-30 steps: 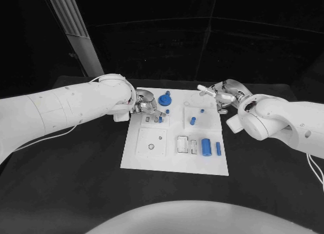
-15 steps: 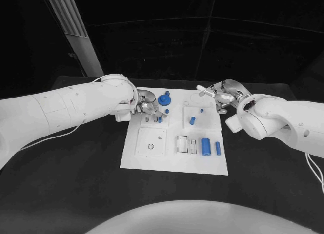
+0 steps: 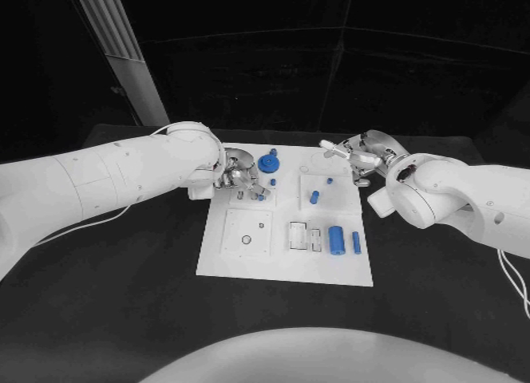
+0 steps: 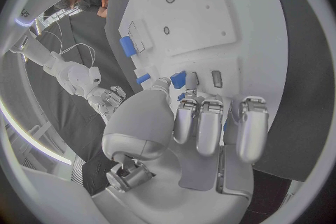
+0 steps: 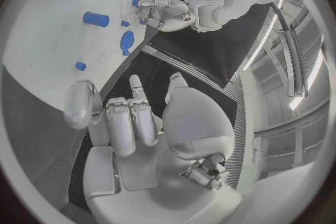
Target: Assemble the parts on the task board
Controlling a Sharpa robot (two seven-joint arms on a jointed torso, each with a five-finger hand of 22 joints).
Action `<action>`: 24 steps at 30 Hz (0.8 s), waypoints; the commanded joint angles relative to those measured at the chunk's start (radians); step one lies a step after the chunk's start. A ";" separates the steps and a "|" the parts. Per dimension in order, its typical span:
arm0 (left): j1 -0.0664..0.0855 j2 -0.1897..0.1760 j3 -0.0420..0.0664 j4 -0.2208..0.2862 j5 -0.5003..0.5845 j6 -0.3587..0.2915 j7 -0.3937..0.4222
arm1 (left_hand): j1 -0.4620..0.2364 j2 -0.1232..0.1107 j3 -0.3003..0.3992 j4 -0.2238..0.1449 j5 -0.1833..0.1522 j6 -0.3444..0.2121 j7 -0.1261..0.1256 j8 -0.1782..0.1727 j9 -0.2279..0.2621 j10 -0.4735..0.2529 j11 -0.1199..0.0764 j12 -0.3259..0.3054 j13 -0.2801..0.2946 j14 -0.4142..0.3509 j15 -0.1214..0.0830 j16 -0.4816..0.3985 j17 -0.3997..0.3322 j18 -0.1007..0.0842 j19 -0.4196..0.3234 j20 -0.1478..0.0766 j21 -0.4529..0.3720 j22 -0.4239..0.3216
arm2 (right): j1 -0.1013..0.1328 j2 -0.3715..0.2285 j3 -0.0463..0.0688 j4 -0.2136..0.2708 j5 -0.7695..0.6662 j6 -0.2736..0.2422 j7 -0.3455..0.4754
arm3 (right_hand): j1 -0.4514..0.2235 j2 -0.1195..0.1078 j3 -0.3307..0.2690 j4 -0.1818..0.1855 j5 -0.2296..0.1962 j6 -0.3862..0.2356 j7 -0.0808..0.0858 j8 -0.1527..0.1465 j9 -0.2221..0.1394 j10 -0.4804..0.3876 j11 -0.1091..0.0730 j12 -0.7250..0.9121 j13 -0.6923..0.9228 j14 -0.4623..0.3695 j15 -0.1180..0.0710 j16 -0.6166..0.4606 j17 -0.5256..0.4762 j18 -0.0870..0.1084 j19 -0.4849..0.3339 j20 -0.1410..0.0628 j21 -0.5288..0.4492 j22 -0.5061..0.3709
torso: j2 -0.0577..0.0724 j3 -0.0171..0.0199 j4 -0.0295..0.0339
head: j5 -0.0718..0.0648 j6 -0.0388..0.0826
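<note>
The left arm [image 3: 104,171] reaches in over the black worktop [image 3: 116,271] to the far left corner of the task board [image 3: 277,267], its left hand [image 3: 236,177] lowered onto the board beside a round blue part [image 3: 270,165]. In the head view the fingers are bunched over a small blue part [image 3: 262,192]; whether they actually pinch it cannot be told there. The left wrist view shows more: the fingers [image 4: 210,126] lie side by side, curled down toward the board, with a small blue piece [image 4: 178,79] just past their tips near the thumb, though contact is not clear. That view also shows a blue part [image 4: 126,45] further along the board and two round holes in a raised square plate [image 4: 189,11]. In the board's middle a short blue peg [image 3: 314,197] lies on a square plate, and near the front edge a thick blue cylinder [image 3: 337,238] and a slimmer one [image 3: 356,243] lie side by side. The right arm [image 3: 472,199] comes in to the board's far right corner, where the right hand [image 3: 359,155] hovers with fingers apart and nothing in it. The right wrist view confirms this: its fingers [image 5: 133,123] are loosely spread above the board edge.
</note>
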 commanded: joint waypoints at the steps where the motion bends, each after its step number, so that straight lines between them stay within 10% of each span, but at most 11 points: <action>1: 0.001 0.002 0.001 0.001 0.005 0.017 -0.012 | 0.011 0.004 0.008 0.001 0.012 0.007 -0.001 -0.009 0.003 0.104 -0.009 0.002 0.263 0.106 -0.009 0.003 0.263 -0.007 0.106 -0.005 0.004 0.263 | 0.001 0.001 0.000 0.001 -0.007 -0.004 -0.003 | 0.012 -0.003 -0.007 -0.001 0.005 -0.008 0.002 0.007 0.001 0.104 0.001 0.003 0.263 0.104 -0.003 0.002 0.263 0.009 0.002 -0.002 -0.007 0.096 | 0.000 -0.0002 0.0007 | -0.002 -0.001; 24: -0.002 0.008 0.001 -0.012 0.014 0.013 -0.002 | -0.040 0.007 -0.009 0.003 0.008 0.029 -0.002 -0.039 0.034 0.104 -0.011 0.002 0.263 0.106 -0.010 0.003 0.263 -0.007 0.106 -0.007 0.004 0.263 | -0.008 0.006 0.000 -0.005 -0.021 -0.002 -0.023 | 0.038 0.004 -0.015 -0.001 0.049 -0.018 0.002 0.026 0.002 0.104 0.000 0.003 0.263 0.104 -0.004 0.002 0.263 0.009 0.004 -0.003 -0.010 0.097 | 0.000 -0.0004 -0.0003 | -0.004 -0.003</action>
